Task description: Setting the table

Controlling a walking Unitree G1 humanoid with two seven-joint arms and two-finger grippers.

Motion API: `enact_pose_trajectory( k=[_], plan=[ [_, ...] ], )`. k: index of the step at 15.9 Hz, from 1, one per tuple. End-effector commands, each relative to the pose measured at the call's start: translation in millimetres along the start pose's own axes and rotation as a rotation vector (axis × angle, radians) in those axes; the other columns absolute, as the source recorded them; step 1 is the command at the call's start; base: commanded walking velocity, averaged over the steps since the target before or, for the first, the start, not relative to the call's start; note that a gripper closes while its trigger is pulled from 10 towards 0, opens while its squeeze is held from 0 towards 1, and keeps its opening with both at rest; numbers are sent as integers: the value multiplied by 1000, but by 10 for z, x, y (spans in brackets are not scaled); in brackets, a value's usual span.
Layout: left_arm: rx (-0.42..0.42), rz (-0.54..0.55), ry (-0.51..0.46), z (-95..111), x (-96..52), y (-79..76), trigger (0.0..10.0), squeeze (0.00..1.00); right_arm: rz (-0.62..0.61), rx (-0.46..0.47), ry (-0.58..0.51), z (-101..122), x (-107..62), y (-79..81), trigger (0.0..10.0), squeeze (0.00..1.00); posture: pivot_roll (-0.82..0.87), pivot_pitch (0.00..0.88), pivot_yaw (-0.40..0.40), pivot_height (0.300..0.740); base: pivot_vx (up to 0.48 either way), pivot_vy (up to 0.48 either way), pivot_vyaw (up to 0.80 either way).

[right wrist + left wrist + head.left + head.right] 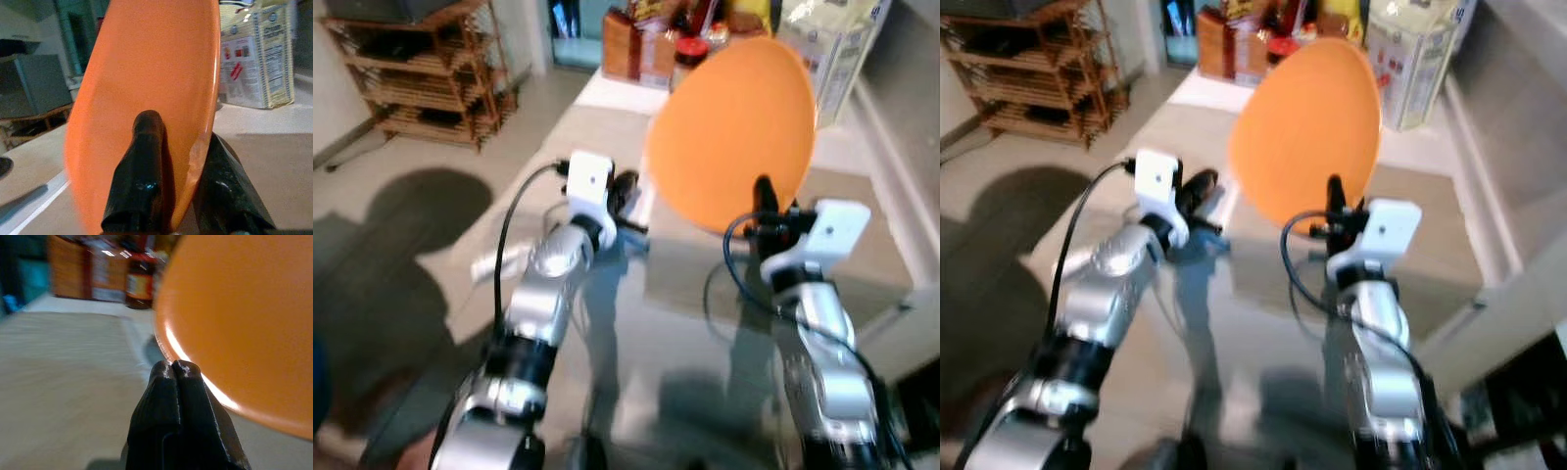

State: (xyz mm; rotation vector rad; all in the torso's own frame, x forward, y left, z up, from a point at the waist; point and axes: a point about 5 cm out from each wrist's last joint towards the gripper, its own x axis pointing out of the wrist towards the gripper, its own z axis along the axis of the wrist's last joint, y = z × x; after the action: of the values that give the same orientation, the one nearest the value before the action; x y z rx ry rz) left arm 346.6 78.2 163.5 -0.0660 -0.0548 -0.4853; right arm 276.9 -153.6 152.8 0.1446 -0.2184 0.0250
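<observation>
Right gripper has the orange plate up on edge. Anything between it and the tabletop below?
Nothing visible. The round orange plate is pinched at its lower rim by the right gripper, above the beige tabletop. The left gripper, shut, sits beside the plate, not under it.

A wooden rack (421,73) with slatted shelves stands on the pale floor (372,211) at the far left, something dark on its top shelf. At the far end of the counter sit packaged groceries: an orange-brown box (625,44), a jar (688,54) with a red lid just beside it, and a tall white carton (1412,64) with red print at the right. The right wrist view gives the carton (254,63) more plainly, with a nutrition panel on its side, though the words are too blurred to read. A grey cabinet (36,85), perhaps an appliance, stands in the background there. A dark shadow (416,211) lies across the floor.
</observation>
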Motion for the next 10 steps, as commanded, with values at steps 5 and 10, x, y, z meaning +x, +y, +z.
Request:
enact_pose_trajectory(
  k=[5,10],
  plan=[
    [18,-14,3,10,19,-6,10000,0,-4,-40,157,-279,-79,-34,0,0,-15,0,18,722,0,0,0],
    [18,-29,9,-1,29,-15,10000,0,3,-49,149,-269,-72,-27,0,0,-16,0,18,722,0,0,0]
  ],
)
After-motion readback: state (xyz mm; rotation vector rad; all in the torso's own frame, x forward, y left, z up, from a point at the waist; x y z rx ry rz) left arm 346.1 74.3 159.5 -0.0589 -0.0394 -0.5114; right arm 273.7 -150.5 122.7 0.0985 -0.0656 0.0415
